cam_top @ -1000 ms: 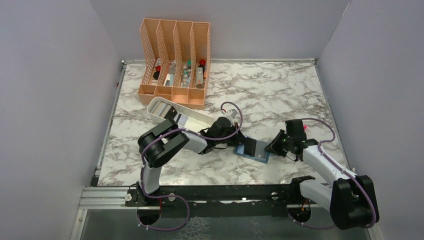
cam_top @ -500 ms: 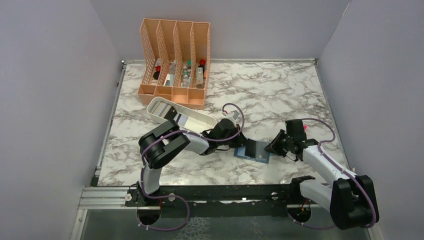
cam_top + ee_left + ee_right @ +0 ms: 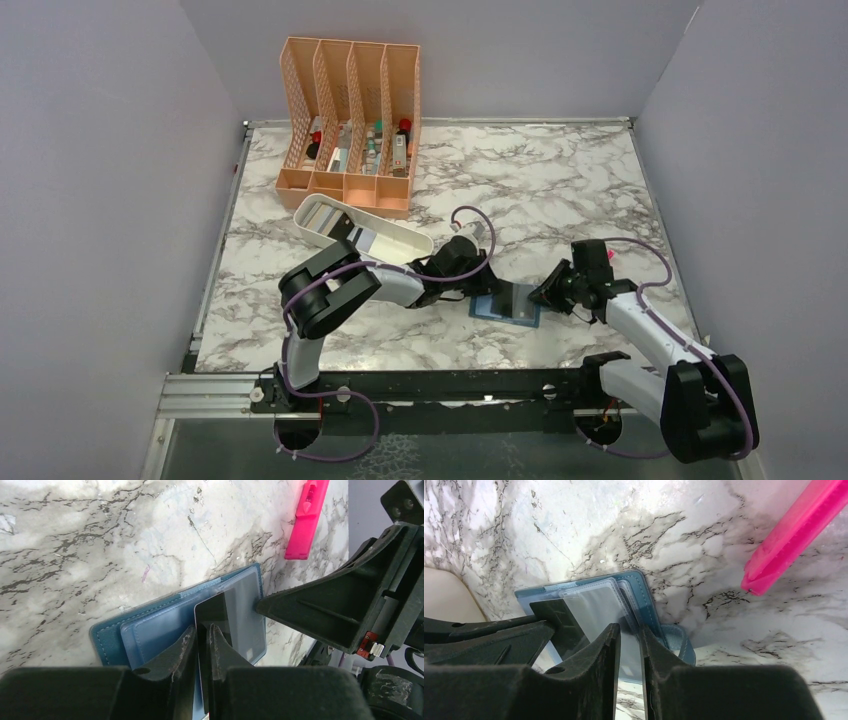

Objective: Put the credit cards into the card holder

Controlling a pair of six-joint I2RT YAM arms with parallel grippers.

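On table, front middle: holder lies open, inner side up, between my two grippers.
card: dark and glossy, lying over the holder's inner pocket, one end running into the gap of my left jaws.
left gripper: jaws a thin slit apart with the card in it; I cannot tell whether I pinch it or it lies loose.
right gripper: low at the holder's right edge, one fingertip over the clear pocket, short of the card; jaws a narrow slit apart, and I cannot tell if anything is caught.
pink bar: on the table beyond the holder, apart from it.
tray: white, just behind my left arm.
organizer: peach, back left, small bottles in its slots.
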